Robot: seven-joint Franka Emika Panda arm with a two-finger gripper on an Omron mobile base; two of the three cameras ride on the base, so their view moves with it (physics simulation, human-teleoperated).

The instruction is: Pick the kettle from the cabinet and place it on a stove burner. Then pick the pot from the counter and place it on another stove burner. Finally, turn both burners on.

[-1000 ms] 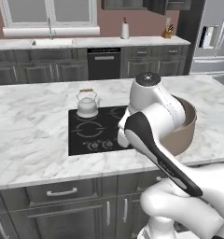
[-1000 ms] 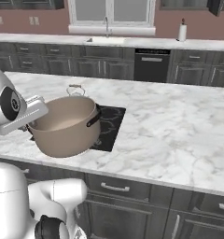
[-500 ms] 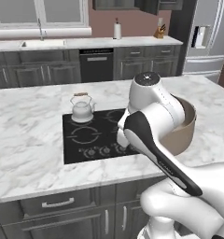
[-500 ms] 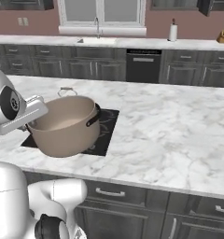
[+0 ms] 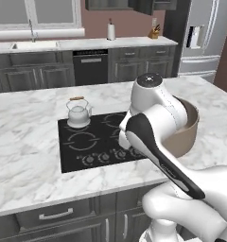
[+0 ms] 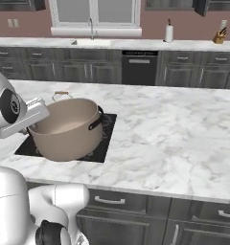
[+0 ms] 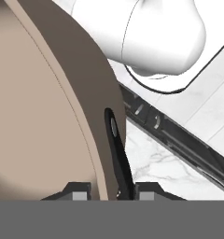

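- Left base view, from its left edge: the white marble counter point(image 5: 25, 142) carries the black cooktop point(image 5: 94, 142), and the kettle point(image 5: 78, 112) stands upright on the far-left burner ring point(image 5: 77, 124), its wooden handle top up.
- Along the cooktop's near edge this view shows the row of knobs point(image 5: 103, 156); the right base view hides them behind the pot.
- Further right, the white arm covers most of the pot point(image 5: 186, 130); only its beige right side and rim show, at the cooktop's right edge. I cannot tell from here whether it rests on the surface.
- At the back wall this view has a paper-towel roll point(image 5: 111, 31) on the rear worktop and a steel fridge point(image 5: 200, 38) at the far right.
- Right base view, from its left: the arm's end meets the pot's point(image 6: 66, 129) left rim; the pot is seen whole, tilted slightly, open and bare inside, with one dark side handle point(image 6: 95, 120) facing right.
- The pot sits over the right part of the cooktop point(image 6: 105, 139); behind its rim only the kettle's point(image 6: 62, 94) arched handle peeks out.
- To the right lies a broad stretch of the counter point(image 6: 174, 139).
- Hand view: the gripper point(image 7: 106, 193) straddles the pot's point(image 7: 44, 121) wall, one fingertip point(image 7: 76, 192) inside the beige bowl, the other outside by the other dark handle point(image 7: 117, 149), pinching the rim.
- Right of the pot here: marble counter point(image 7: 156, 163) and dark drawer fronts point(image 7: 179, 137).
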